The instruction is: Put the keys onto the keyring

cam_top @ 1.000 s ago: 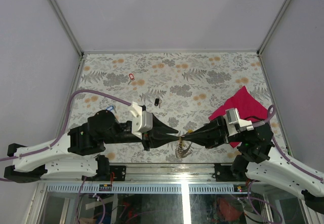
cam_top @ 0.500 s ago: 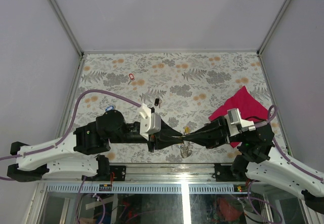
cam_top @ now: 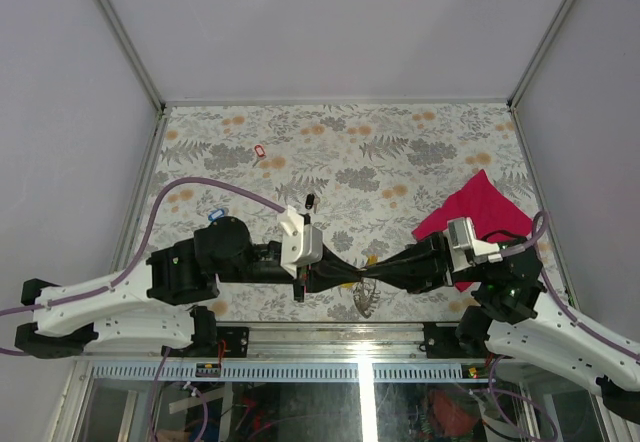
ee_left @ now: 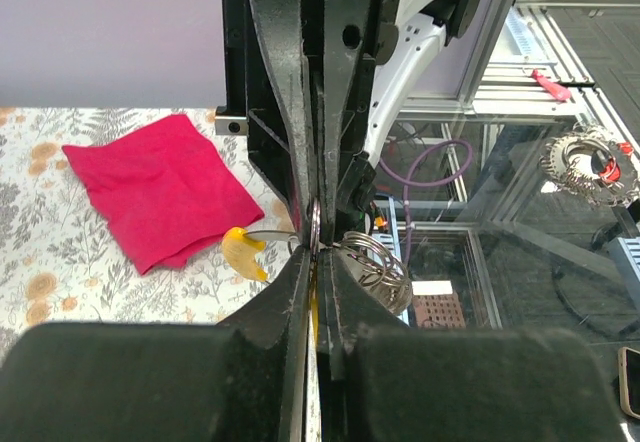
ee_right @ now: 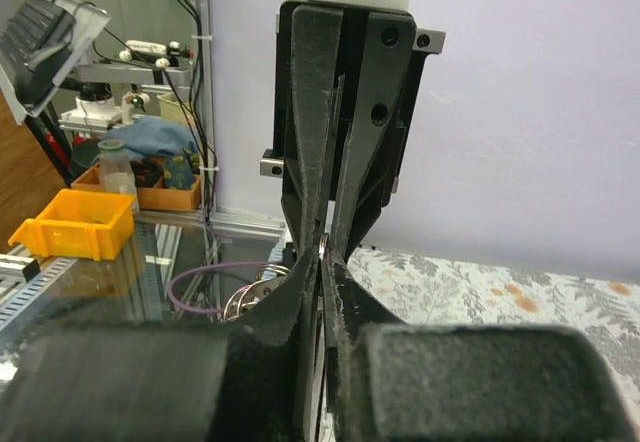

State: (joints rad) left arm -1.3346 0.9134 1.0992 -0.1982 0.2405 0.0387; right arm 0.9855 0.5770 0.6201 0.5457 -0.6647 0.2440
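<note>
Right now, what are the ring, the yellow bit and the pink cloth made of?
The keyring looks like shiny silvery metal: thin wire loops that glint. The yellow piece seems to be smooth plastic, glossy and evenly coloured. The pink cloth looks like soft matte fabric, with creases.

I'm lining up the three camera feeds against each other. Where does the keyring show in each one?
Top external: the keyring hangs low centre, near the table's front edge.
Left wrist: near the middle, silvery loops a little right of centre.
Right wrist: lower left of centre, small and partly hidden.
Shared landmark: the floral table shows in all three views.
</note>
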